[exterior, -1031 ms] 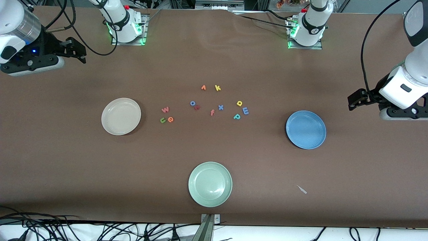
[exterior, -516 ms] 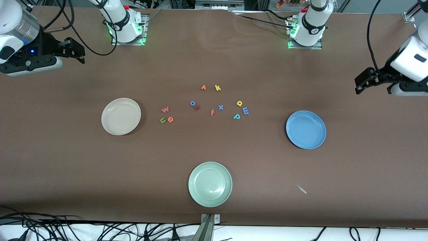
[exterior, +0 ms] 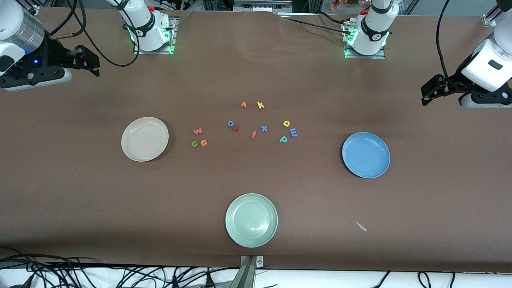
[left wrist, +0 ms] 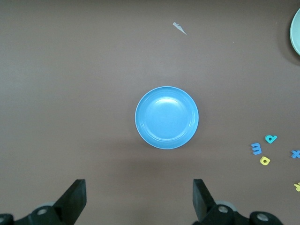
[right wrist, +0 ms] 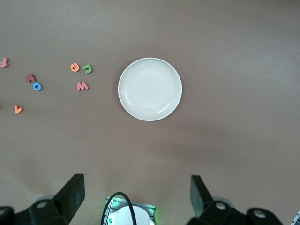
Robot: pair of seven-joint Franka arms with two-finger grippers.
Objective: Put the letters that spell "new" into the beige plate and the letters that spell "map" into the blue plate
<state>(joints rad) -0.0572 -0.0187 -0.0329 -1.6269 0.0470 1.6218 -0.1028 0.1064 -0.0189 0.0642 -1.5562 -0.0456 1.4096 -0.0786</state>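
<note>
Brown table [exterior: 80, 192], front view: beige plate [exterior: 145, 139] centre-left, blue plate [exterior: 366, 155] centre-right, w [exterior: 197, 131], n [exterior: 195, 144], e [exterior: 204, 142] beside beige; a [exterior: 286, 123], m [exterior: 293, 132], p [exterior: 283, 139] mid-frame | left wrist: left gripper [left wrist: 138, 199] spread, above blue plate | right wrist: right gripper [right wrist: 136, 192] spread, above beige plate

Pale green plate [left wrist: 296, 28] — edge-cropped.

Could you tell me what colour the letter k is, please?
The letter k is yellow, clearest in the front view.
</note>
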